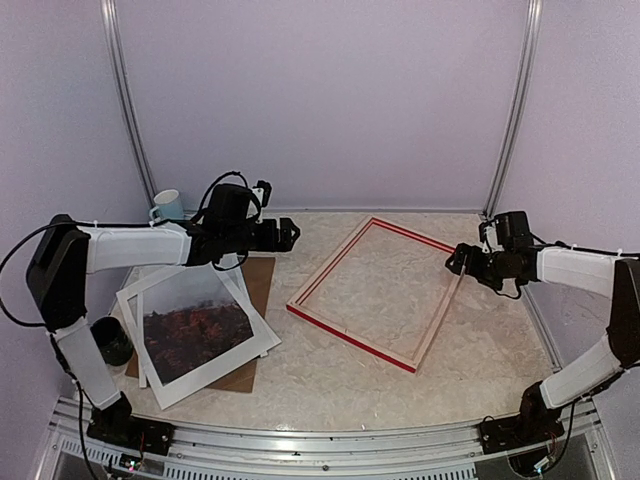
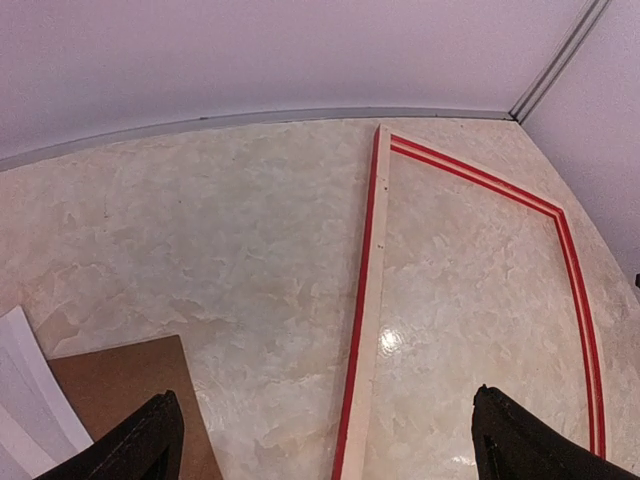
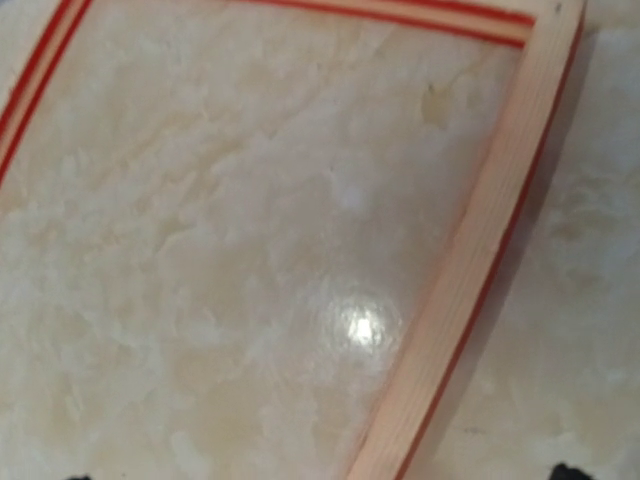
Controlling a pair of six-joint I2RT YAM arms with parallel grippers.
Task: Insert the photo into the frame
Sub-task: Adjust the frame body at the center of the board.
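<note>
Frame (image 1: 350,339) lies pale-wood side up — photo (image 1: 195,328) apparently under white mat (image 1: 215,365) at left; L gripper (image 1: 290,234) and R gripper (image 1: 455,260) both spread wide, empty.

The frame (image 1: 350,338) is pale bare wood with red outer edges and thin red lines along its far bars. Left of the frame, the photo (image 1: 195,325) fades from misty grey to dark red-brown. A white mat (image 1: 265,338) borders it, over a brown backing board (image 1: 258,282). The table (image 1: 480,340) under the frame is glossy marbled cream. Far left of the frame stands a pale blue mug (image 1: 168,206).
</note>
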